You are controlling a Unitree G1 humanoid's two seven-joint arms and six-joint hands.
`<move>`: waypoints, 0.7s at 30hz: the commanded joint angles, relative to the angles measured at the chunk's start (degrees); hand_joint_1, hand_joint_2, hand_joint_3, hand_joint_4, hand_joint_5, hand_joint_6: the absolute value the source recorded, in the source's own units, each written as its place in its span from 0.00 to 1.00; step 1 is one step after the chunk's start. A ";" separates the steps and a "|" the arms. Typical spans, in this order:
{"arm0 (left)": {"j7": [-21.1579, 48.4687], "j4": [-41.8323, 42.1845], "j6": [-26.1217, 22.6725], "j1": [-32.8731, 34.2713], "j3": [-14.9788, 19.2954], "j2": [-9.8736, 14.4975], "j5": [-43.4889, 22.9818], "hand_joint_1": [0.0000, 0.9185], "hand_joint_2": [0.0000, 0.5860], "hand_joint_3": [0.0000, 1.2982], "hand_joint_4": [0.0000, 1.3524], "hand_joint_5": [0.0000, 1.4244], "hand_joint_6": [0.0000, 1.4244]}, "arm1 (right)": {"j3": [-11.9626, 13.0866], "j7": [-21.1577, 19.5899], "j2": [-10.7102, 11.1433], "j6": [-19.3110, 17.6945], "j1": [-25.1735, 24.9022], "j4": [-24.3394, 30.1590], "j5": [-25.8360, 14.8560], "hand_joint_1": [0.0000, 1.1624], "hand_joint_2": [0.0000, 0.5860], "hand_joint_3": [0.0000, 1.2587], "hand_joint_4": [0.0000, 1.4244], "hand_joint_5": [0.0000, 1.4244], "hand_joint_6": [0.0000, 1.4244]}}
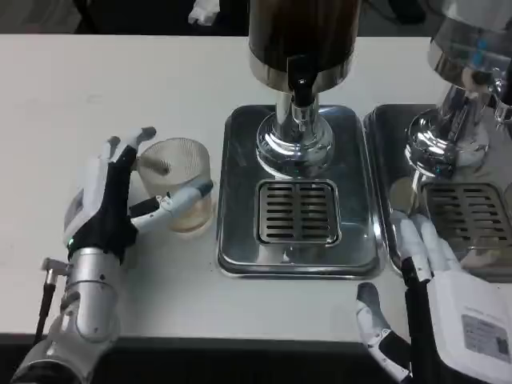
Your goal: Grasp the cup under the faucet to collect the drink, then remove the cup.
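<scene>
The left hand (pixel 108 204) is open around the clear cup (pixel 178 182), thumb across its front and fingers behind its rim, the cup standing upright on the white counter (pixel 96 88) just left of the steel drip tray (pixel 300 196), close to the tray's raised left edge. The right hand (pixel 436 296) hovers with fingers apart and holding nothing at the counter's near edge, its fingertips held above a second tray (pixel 392 160). Above the first tray's slotted grate (pixel 298 212) hangs the dispenser's black faucet (pixel 301 84), with open room beneath it.
</scene>
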State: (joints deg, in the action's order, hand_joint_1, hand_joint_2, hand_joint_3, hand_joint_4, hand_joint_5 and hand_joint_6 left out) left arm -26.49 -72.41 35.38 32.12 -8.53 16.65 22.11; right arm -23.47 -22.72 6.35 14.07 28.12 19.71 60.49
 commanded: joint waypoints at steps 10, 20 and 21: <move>1.92 -0.77 -0.31 -1.83 -1.80 0.07 0.91 0.60 0.03 0.00 0.47 0.00 0.09 | 0.41 -0.24 -0.32 -0.50 0.18 0.31 -1.87 0.44 0.81 0.06 0.02 0.08 0.18; 4.91 -1.27 -0.87 -2.10 -1.39 -0.01 0.03 0.52 0.04 0.00 0.57 0.00 0.10 | 0.33 -0.34 -0.39 -0.47 0.38 0.34 -2.33 0.44 0.80 0.07 0.02 0.08 0.18; 4.91 -1.27 -0.89 -2.11 -1.44 -0.04 0.03 0.53 0.04 0.00 0.56 0.00 0.11 | 0.32 -0.34 -0.38 -0.47 0.41 0.35 -2.33 0.44 0.80 0.07 0.02 0.08 0.18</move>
State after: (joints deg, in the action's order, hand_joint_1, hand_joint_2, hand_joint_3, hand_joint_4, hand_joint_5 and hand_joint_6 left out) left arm -22.72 -72.72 35.39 31.34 -9.85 16.78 22.10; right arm -23.24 -22.72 6.28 14.01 28.20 19.71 58.66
